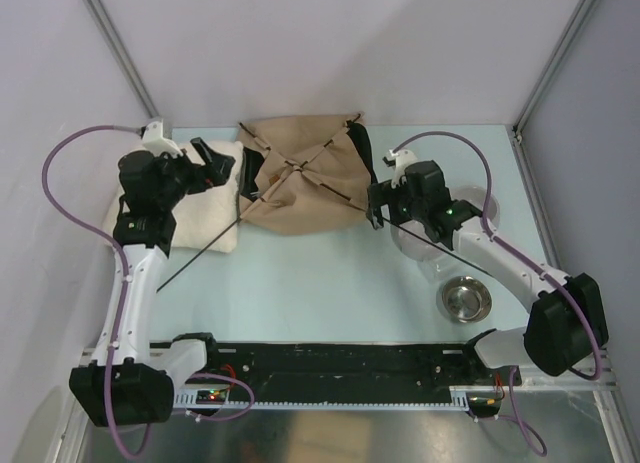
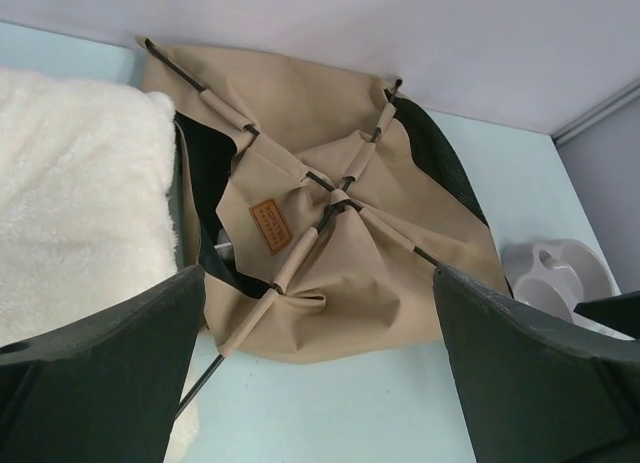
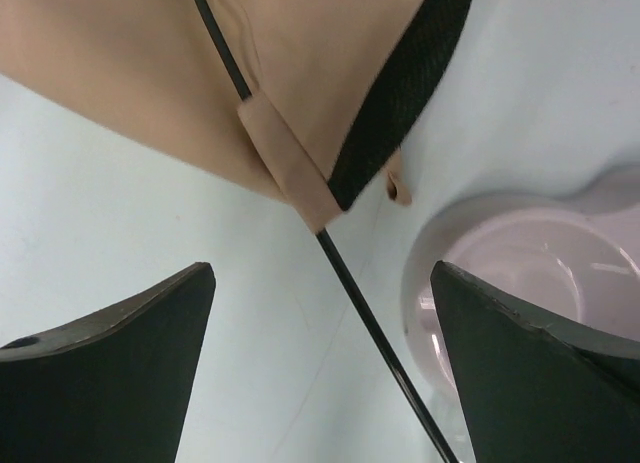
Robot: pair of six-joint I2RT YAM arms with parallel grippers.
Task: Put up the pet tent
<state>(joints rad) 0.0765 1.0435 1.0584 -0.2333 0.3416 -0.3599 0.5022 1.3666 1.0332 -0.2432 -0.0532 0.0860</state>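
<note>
Tan fabric of the pet tent [image 1: 300, 188] lies collapsed at the far middle of the table [image 1: 330, 273] in the top view, its dark poles crossing on top. One thin pole [image 1: 190, 265] juts toward the near left. We record a fluffy white cushion [image 1: 205, 223] touching the tent's left edge and a steel bowl [image 1: 466, 300] well apart at the near right. The left gripper [image 1: 215, 163] hangs over the cushion and the right gripper [image 1: 376, 205] sits at the tent's right edge.

Left wrist view: we find the fingers [image 2: 110, 363] spread wide with nothing between them. The tent's brown label patch [image 2: 270, 226] faces up.

Right wrist view: fingers [image 3: 120, 363] stand apart, gripping nothing. The black trim [image 3: 410, 93] of a tent corner lies ahead, beside a pale bowl [image 3: 530, 273]
</note>
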